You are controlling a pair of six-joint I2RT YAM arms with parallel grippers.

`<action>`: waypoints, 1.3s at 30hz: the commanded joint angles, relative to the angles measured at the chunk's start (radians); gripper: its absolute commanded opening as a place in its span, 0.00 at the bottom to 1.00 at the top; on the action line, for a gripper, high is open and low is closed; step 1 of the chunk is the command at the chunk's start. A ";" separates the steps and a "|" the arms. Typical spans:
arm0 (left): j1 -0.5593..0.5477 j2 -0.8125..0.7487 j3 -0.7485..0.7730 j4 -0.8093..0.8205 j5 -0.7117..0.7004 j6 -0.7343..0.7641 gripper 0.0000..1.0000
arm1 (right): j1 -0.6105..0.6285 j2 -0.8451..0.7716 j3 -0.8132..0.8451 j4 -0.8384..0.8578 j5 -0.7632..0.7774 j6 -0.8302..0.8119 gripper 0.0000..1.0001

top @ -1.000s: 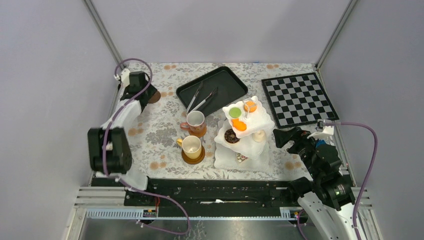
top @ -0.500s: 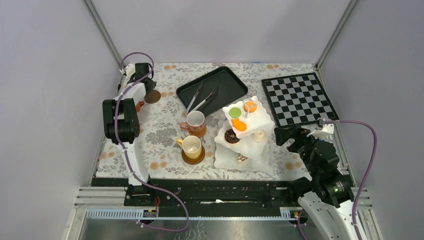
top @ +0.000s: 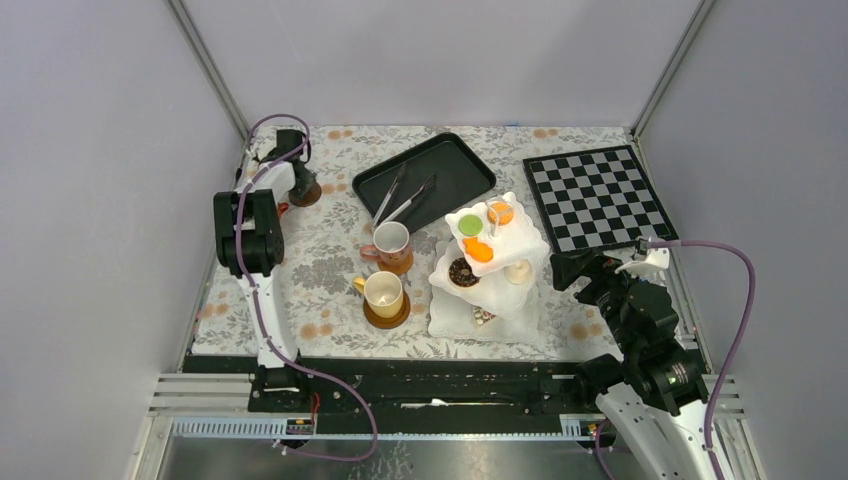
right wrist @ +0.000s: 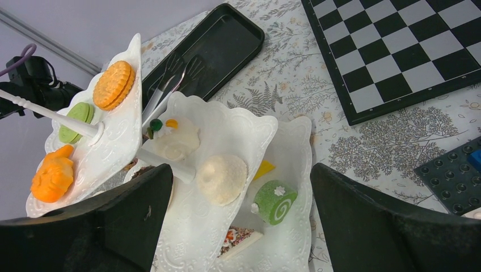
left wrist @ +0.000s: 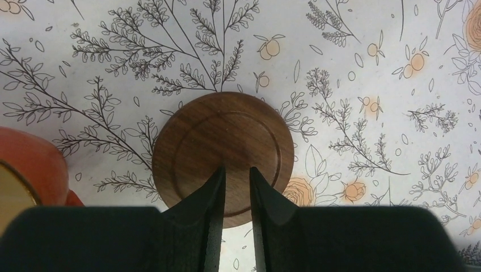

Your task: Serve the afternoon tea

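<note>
A round brown saucer (left wrist: 223,148) lies flat on the flowered cloth at the far left (top: 305,191). My left gripper (left wrist: 236,170) hovers over its near half, jaws a narrow gap apart with nothing between them. An orange-red cup (left wrist: 25,170) sits just left of the saucer. The white three-tier stand (top: 523,243) holds toy cakes, among them a green roll (right wrist: 274,202), a cream cake (right wrist: 222,178) and an orange cookie (right wrist: 114,85). My right gripper (right wrist: 238,218) is wide open and empty beside the stand's right side. A white cup (top: 391,240) and a yellow cup (top: 383,293) stand on saucers.
A black tray (top: 458,163) with silver tongs (top: 405,200) lies behind the stand. A checkerboard (top: 595,195) lies at the back right. A dark studded plate (right wrist: 454,170) sits right of the stand. The frame post and wall are close to the left gripper.
The left arm has lowered its gripper towards the saucer. The saucer has not moved. The right arm has barely moved.
</note>
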 commanded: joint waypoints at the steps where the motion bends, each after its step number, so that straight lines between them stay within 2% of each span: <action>1: 0.007 -0.018 -0.023 -0.105 0.033 -0.044 0.24 | 0.008 -0.006 0.014 0.008 0.027 0.008 0.98; 7: 0.006 -0.095 -0.162 -0.130 0.072 -0.086 0.21 | 0.008 -0.014 0.014 0.008 0.029 0.006 0.98; 15: -0.005 -0.179 -0.317 -0.168 0.110 -0.062 0.21 | 0.008 -0.028 0.010 0.007 0.015 0.005 0.98; 30: -0.177 -0.538 -0.805 -0.137 0.116 -0.070 0.20 | 0.008 -0.040 -0.006 0.023 -0.007 0.002 0.98; 39: -0.213 -0.703 -0.961 -0.174 0.101 -0.111 0.21 | 0.008 -0.045 -0.014 0.026 -0.027 0.003 0.98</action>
